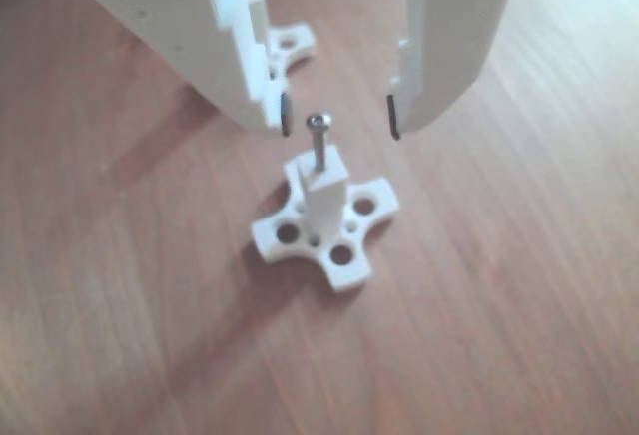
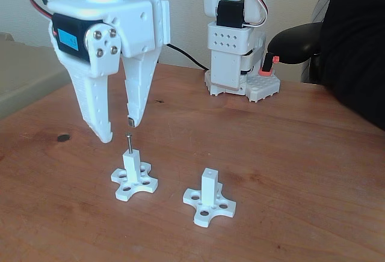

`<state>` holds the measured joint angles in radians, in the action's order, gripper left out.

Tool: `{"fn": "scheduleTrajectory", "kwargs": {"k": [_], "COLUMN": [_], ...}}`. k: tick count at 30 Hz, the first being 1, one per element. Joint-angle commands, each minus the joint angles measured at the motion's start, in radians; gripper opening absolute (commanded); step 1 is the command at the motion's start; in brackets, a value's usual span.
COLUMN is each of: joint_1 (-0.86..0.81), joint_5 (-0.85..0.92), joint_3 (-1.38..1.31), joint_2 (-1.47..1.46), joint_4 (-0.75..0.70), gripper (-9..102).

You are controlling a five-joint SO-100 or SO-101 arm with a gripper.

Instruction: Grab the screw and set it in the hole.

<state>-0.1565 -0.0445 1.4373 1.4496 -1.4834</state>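
A: What is being shown, taken from the biggest thing down?

B: A brown wooden table [image 2: 301, 154] is being used as the work surface. Above its left part, in the fixed view, the white gripper [image 2: 119, 130] is being held with its fingers spread apart and nothing pinched between them. The gap is being confirmed in the other view [image 1: 339, 116], where the two dark-padded tips are being seen well apart on either side of the screw head.

A: And beneath it?

B: Two white cross-shaped posts are being seen: the left post [image 2: 133, 169] is standing directly under the gripper, and the right post [image 2: 209, 191] is standing nearby, apart from it. The screw [image 2: 129, 142] is being carried upright in the hole at the top of the left post, head upward, with most of its shank exposed. How deeply it is being seated cannot be told; the other view is too soft there.

A: So the placement is being judged as done?

B: No, the screw is still to be grabbed and set in the other post's hole. The risk is being judged as lying in the approach and grasp. If the arm is being swung sideways rather than lowered, a fingertip could be dragged against the head, and the screw could be tipped out or the light post toppled.
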Motion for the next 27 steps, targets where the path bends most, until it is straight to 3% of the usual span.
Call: {"fn": "scheduleTrajectory", "kwargs": {"k": [1, 27], "joint_1": [0.011, 0.023], "joint_5": [-0.002, -0.005], "joint_3": [-0.091, -0.092], "joint_2": [0.015, -0.017], "joint_4": [-0.008, -0.005], "gripper": [13, 12]}}
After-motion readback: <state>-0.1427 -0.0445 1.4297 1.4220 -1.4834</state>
